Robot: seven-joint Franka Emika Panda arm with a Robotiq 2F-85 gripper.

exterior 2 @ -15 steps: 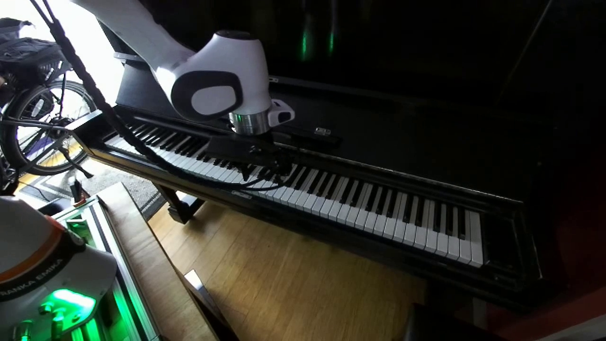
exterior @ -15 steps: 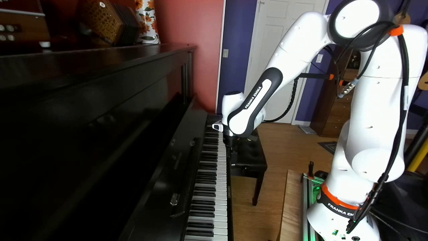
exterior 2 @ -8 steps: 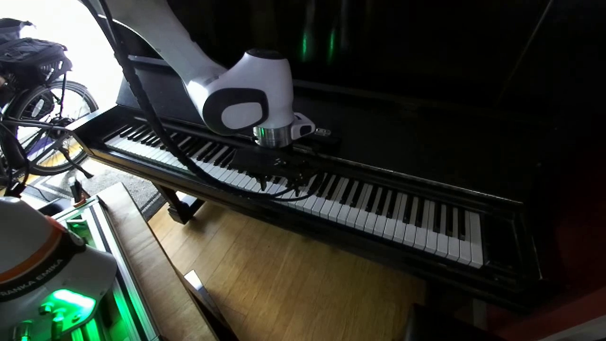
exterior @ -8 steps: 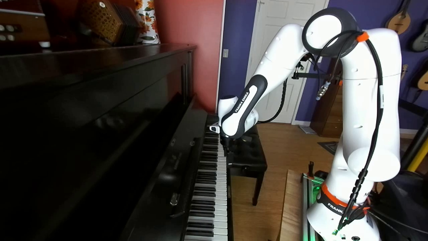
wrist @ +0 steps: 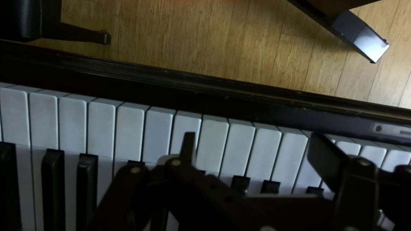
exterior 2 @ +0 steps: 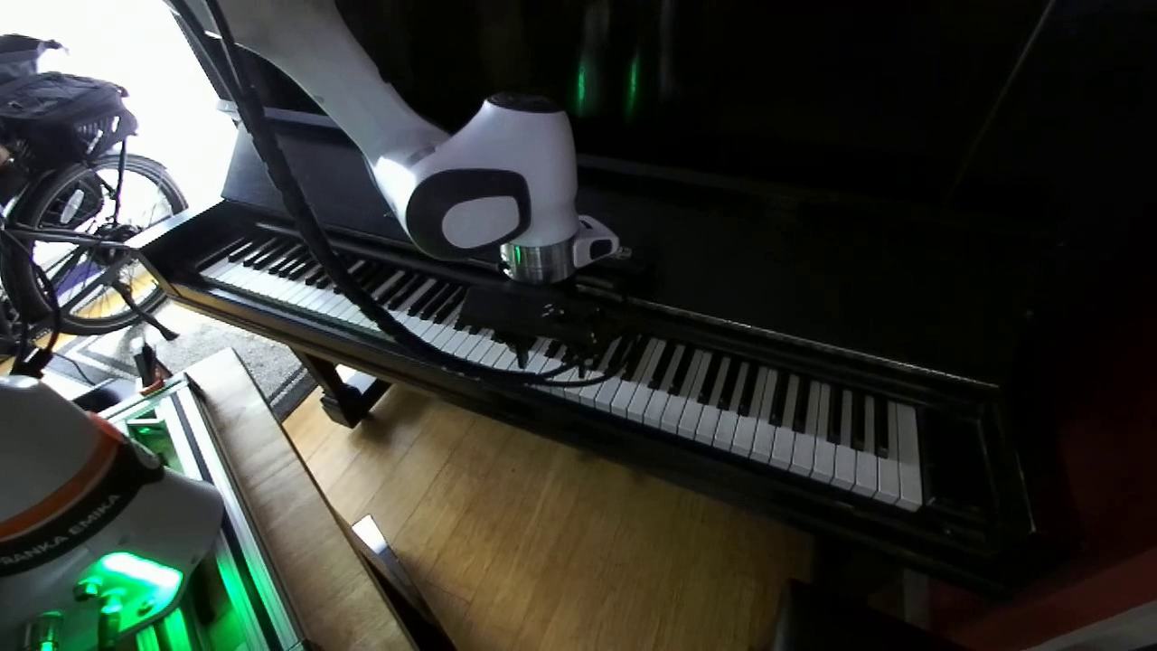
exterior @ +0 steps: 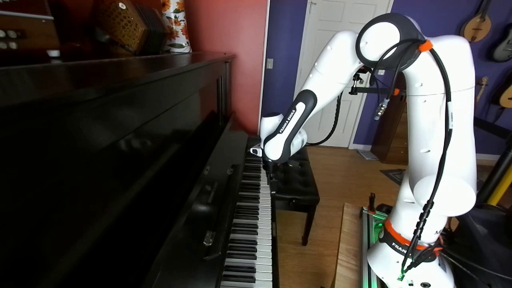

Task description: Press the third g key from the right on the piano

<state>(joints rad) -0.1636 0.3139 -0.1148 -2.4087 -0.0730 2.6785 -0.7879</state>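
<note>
Black two-fingered mechanical gripper: jaws wide apart.
Over oblong white keys of glossy black upright piano; contact with keys unclear.

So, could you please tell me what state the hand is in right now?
Hand: open, holding nothing, over the piano keys.

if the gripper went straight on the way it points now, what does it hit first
Most likely the white piano keys: the gripper points down over them, jaws apart. How near they are, and exactly which ones lie in line, is hard to tell from these views.
</note>
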